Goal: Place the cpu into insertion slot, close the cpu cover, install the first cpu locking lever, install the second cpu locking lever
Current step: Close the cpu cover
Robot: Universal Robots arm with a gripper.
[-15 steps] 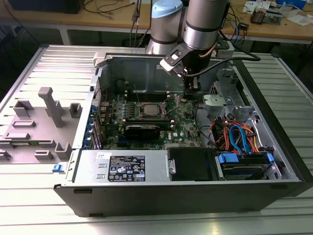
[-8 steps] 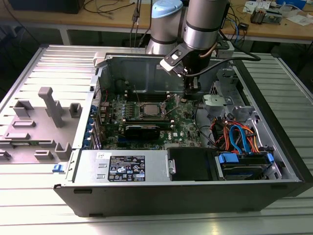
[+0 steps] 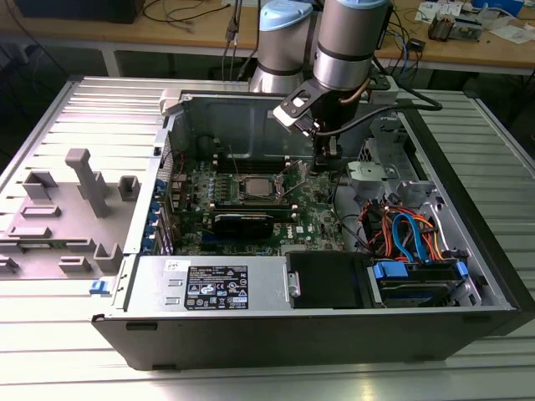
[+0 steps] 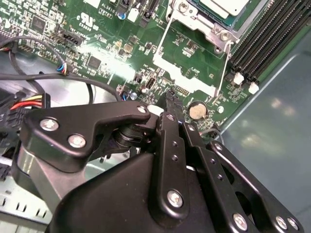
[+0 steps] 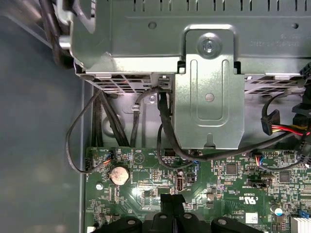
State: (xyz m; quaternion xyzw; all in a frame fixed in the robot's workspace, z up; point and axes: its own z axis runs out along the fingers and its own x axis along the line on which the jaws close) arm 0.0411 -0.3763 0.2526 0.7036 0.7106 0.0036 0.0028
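The cpu (image 3: pixel 253 185) lies in the insertion slot (image 3: pixel 239 189) on the green board, its silver top showing; in the second wrist view the cpu (image 4: pixel 224 5) sits at the picture's edge. A silvery frame, the cpu cover (image 4: pixel 194 22), stands open beside it. Thin wire levers (image 4: pixel 162 42) reach out from the socket over the board; whether they are latched I cannot tell. My gripper (image 3: pixel 328 160) hangs inside the case toward the exterior view's right of the socket, apart from it. In both wrist views the gripper (image 4: pixel 170 98) (image 5: pixel 172 199) is shut and holds nothing, just above the board beside a coin battery (image 4: pixel 197 111).
The open computer case (image 3: pixel 276 334) lies on a ribbed metal table. Black memory slots (image 4: pixel 272 39) run beside the socket. A metal drive bracket (image 5: pixel 209 97) and black cables (image 5: pixel 165 141) stand close ahead of the gripper. Coloured cables (image 3: pixel 410 234) fill the case at the exterior view's right. Grey fixtures (image 3: pixel 79 192) stand outside.
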